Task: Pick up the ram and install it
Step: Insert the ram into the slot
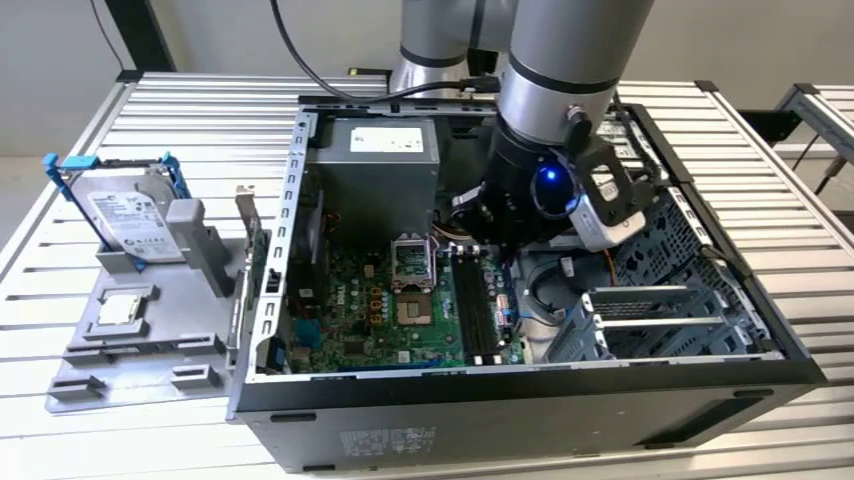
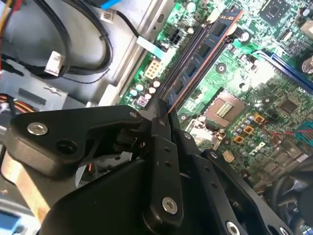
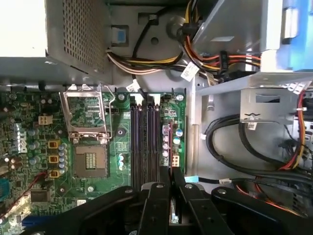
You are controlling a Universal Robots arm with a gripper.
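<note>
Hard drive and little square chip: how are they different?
The silver hard drive with a white label is bigger and oblong; the small square silver chip is much smaller. The drive stands propped in a blue bracket; the chip lies flat. Both are silvery and sit on the grey tray.

Well apart from the jaws, silver hard drive point(image 1: 130, 215) upright in grey holder point(image 1: 134, 345), processor chip point(image 1: 119, 309) flat below.

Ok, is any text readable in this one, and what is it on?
Only "DELL" can be read here, on the green motherboard.
Hard drive label: print too small to read.
Power supply label: too small.
Case front sticker: too small.
Cable tag: too small.
</note>
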